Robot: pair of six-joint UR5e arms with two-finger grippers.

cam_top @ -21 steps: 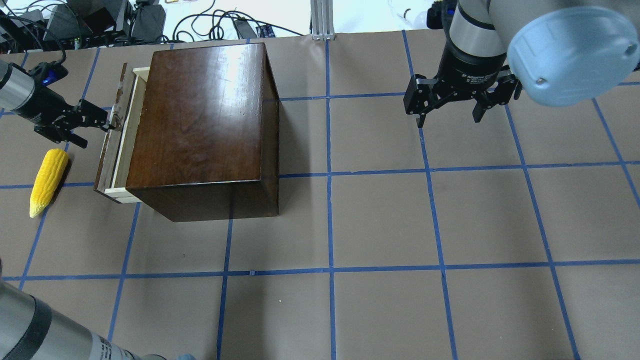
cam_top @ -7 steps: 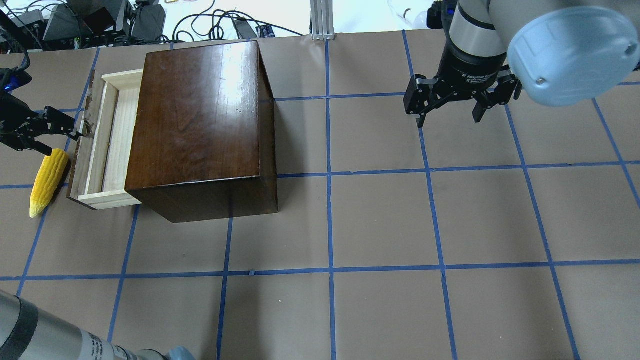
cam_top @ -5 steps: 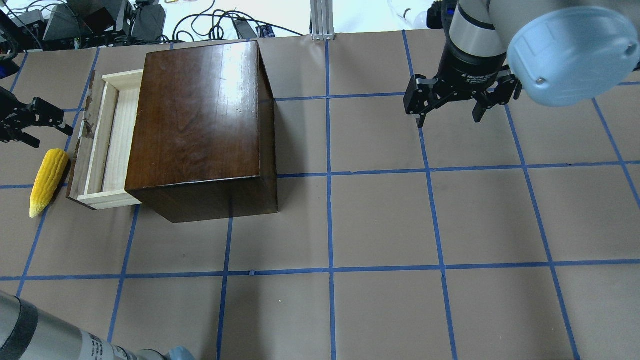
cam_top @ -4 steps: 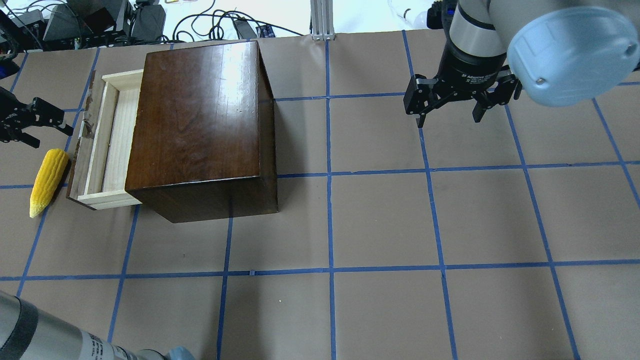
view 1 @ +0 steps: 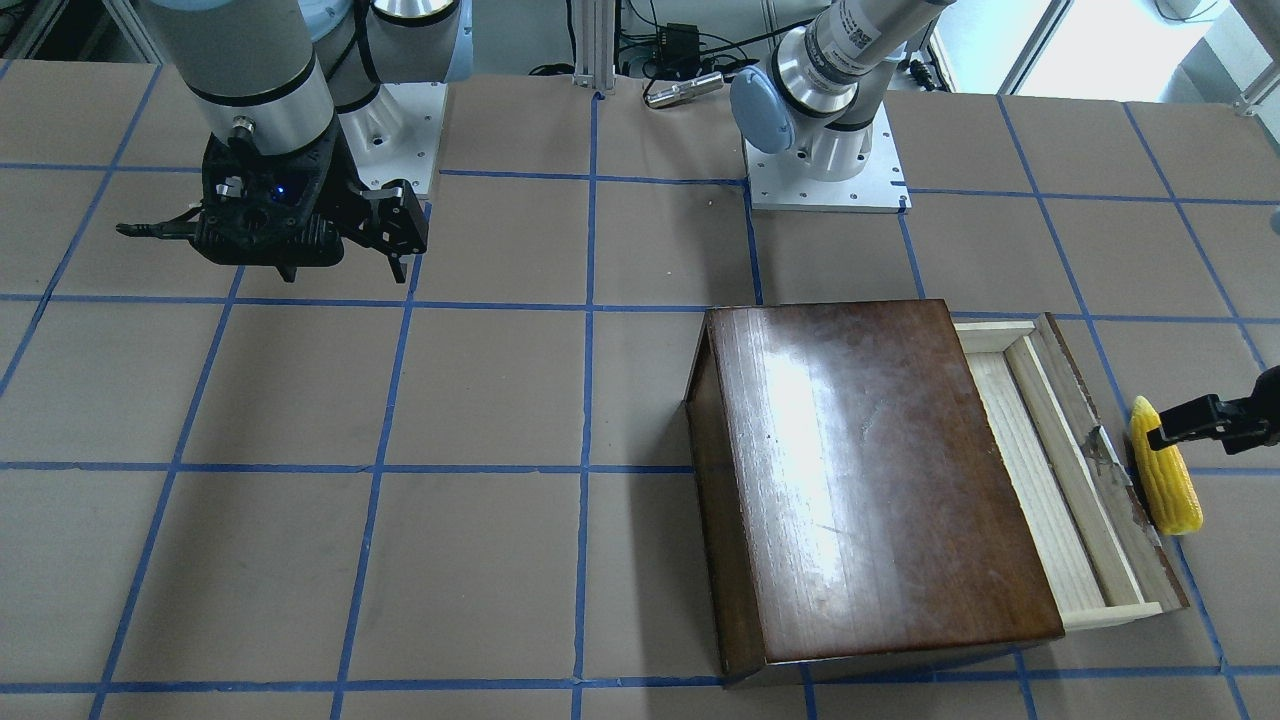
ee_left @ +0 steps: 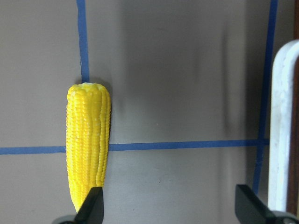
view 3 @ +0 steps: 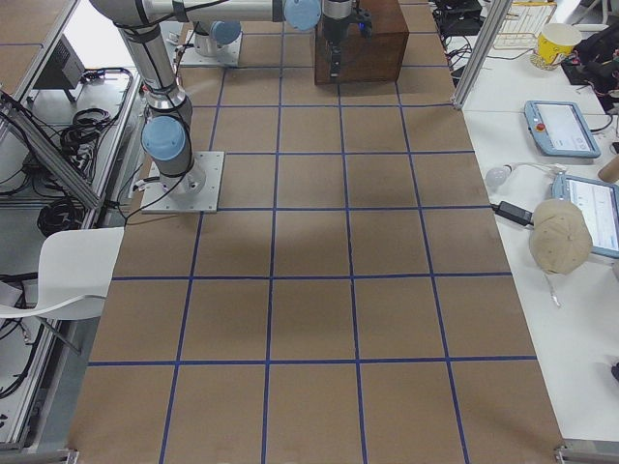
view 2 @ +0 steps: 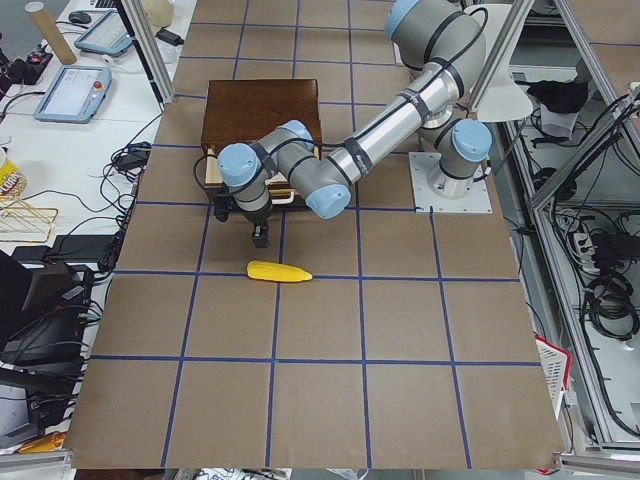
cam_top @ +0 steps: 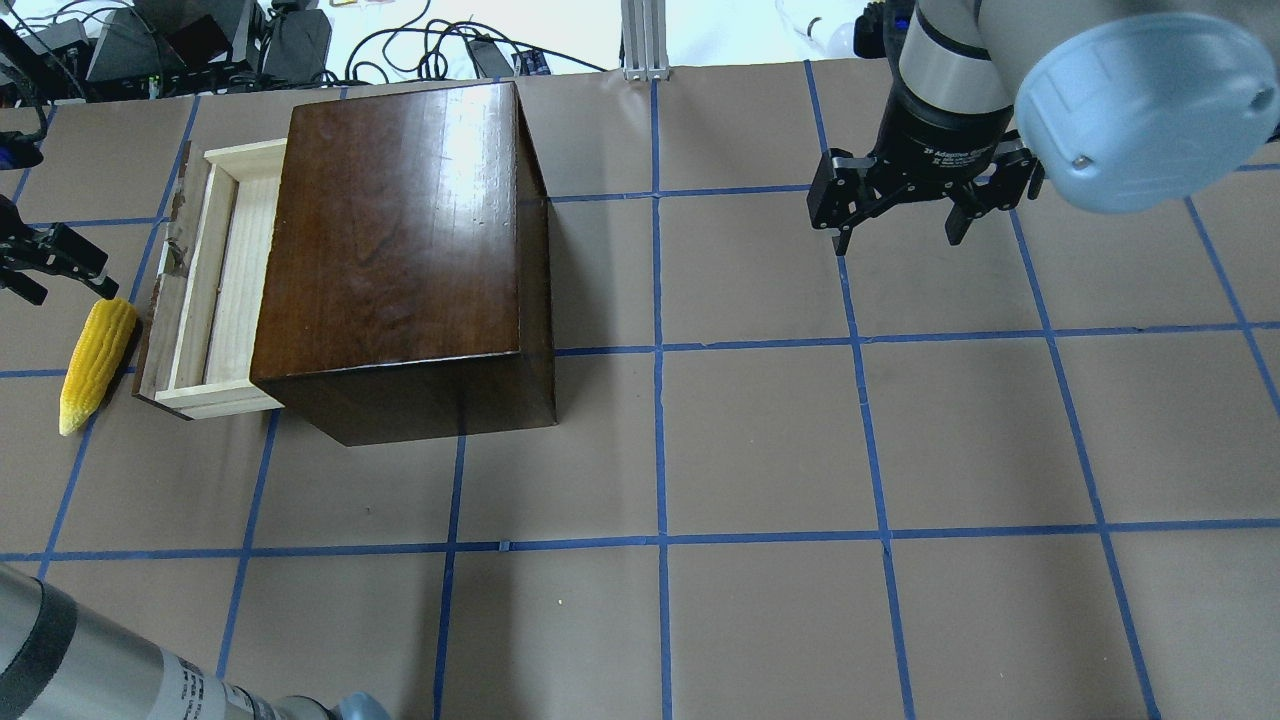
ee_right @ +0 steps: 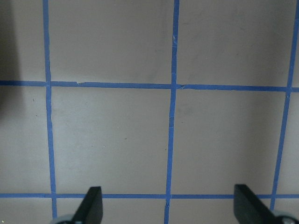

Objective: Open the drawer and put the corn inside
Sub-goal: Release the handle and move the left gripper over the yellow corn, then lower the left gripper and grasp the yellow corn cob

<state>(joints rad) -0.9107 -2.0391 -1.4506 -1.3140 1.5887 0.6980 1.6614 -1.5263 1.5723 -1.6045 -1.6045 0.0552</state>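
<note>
The drawer (cam_top: 215,285) of pale wood stands pulled out of the dark-brown box (cam_top: 400,250) toward the table's left; its tray is empty and its dark chipped front panel (cam_top: 165,290) faces the corn. The yellow corn (cam_top: 95,365) lies on the table just left of that panel, pointed end toward the robot. It also shows in the left wrist view (ee_left: 88,144). My left gripper (cam_top: 72,283) is open and empty, just beyond the corn's blunt end; in the left wrist view (ee_left: 170,210) one fingertip overlaps the corn's point. My right gripper (cam_top: 900,235) is open and empty, far right.
The table is brown paper with a blue tape grid (cam_top: 660,345). Cables and equipment (cam_top: 200,45) lie beyond the far edge behind the box. The pale drawer edge (ee_left: 282,130) shows at the right of the left wrist view. The right wrist view shows only bare table (ee_right: 173,116).
The left gripper pulled the drawer out by its front and drew back left toward the corn. The box shifted slightly left. The right arm stayed still.
</note>
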